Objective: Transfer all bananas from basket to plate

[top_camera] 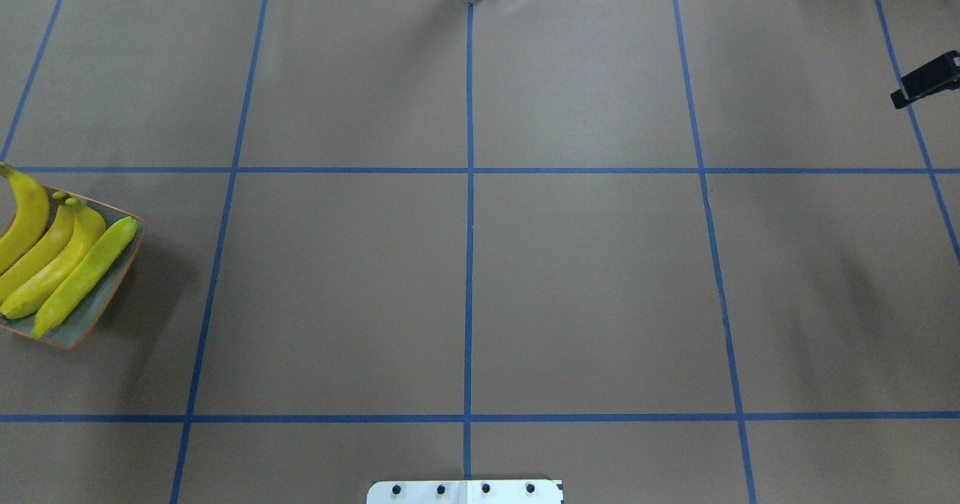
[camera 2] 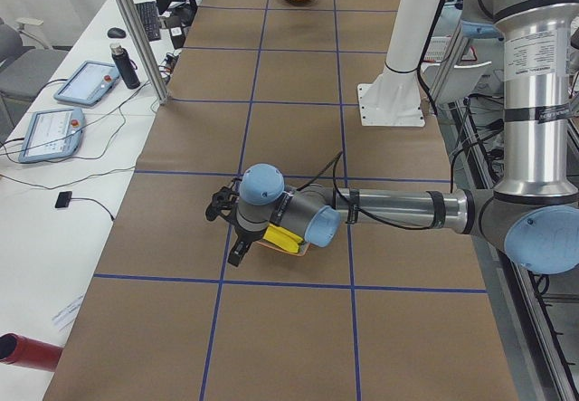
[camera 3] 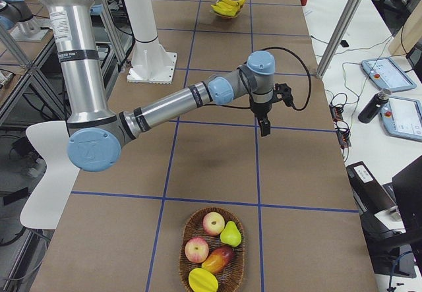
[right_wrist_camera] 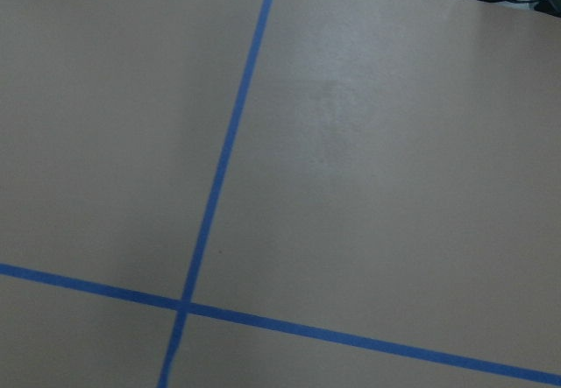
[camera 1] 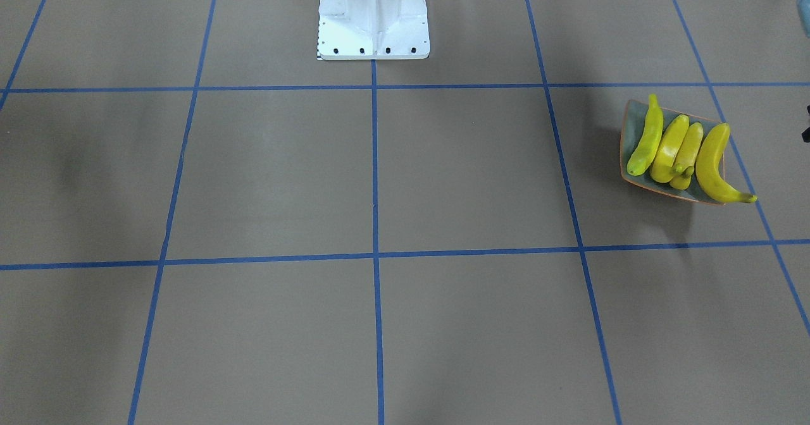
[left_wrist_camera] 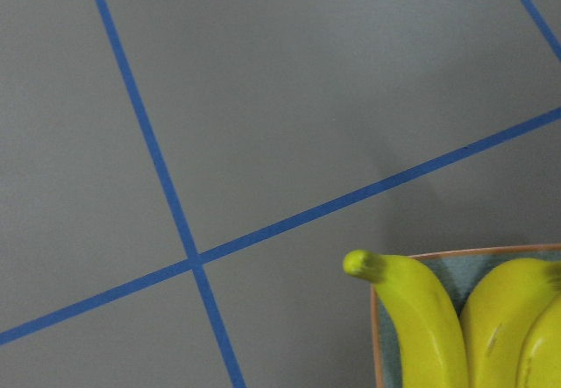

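Observation:
Four yellow bananas (camera 1: 680,153) lie side by side on the square grey-green plate (camera 1: 635,128) with the orange rim. They also show at the left edge of the overhead view (top_camera: 60,260). The slim greener one is on the inner side. The plate (top_camera: 94,313) is on the robot's left. My left gripper (camera 2: 228,233) hovers just beside the plate; its wrist view shows banana ends (left_wrist_camera: 429,318) and the plate corner (left_wrist_camera: 443,265). My right gripper (camera 3: 264,128) hangs over bare table, far from the basket (camera 3: 191,221). I cannot tell whether either gripper is open or shut.
The woven basket holds apples, a pear and other fruit, with no banana in sight, at the table's right end (camera 2: 298,0). The white robot pedestal (camera 1: 373,14) stands at mid-table. Tablets and a bottle (camera 3: 369,105) lie on the side bench.

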{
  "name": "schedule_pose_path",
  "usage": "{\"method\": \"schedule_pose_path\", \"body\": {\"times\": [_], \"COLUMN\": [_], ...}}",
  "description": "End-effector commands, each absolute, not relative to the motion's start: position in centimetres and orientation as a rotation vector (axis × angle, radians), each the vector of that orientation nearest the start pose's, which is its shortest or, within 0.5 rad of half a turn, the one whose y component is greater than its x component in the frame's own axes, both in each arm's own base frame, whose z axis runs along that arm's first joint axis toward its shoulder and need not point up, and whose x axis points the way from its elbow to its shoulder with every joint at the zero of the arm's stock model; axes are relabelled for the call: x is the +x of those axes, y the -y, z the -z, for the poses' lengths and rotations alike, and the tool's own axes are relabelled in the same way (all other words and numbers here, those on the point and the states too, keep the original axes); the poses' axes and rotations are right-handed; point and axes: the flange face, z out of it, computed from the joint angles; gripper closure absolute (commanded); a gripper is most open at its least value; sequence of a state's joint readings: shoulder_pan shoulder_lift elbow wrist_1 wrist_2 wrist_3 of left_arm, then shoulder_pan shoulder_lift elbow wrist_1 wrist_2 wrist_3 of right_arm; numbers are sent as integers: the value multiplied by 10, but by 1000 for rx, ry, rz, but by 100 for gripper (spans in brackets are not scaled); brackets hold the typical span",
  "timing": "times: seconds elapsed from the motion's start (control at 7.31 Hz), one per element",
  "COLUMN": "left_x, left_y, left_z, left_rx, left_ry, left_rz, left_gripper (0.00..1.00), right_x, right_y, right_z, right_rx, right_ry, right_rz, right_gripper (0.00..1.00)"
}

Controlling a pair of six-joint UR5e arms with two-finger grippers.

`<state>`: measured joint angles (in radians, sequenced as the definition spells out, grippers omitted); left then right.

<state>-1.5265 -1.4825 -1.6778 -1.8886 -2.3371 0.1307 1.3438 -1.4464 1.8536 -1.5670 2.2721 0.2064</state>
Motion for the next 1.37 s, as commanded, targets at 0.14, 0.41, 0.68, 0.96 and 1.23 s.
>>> {"method": "schedule_pose_path", "body": {"times": [0.14, 0.41, 0.68, 0.96, 1.23], "left_x": [-98, -88, -85, -84, -84], "left_y": [481, 476, 476, 447, 436], "left_z": [-632, -628, -607, -628, -640], "left_rx": [81, 91, 92, 217, 215], "left_ry": [-692, -819, -864, -858, -827], "left_rz": [-255, -167, 35, -1, -6], "left_gripper": [0, 0, 0, 0, 0], "right_x": [-5, 1, 16, 25, 28], "right_y": [494, 475, 469, 461, 453], "right_z": [-529, -548, -557, -567, -579], "right_rx": [162, 128, 147, 146, 123], "right_ry": [740, 727, 716, 711, 709], "right_rz": [140, 122, 158, 169, 153], "right_gripper": [0, 0, 0, 0, 0]}}
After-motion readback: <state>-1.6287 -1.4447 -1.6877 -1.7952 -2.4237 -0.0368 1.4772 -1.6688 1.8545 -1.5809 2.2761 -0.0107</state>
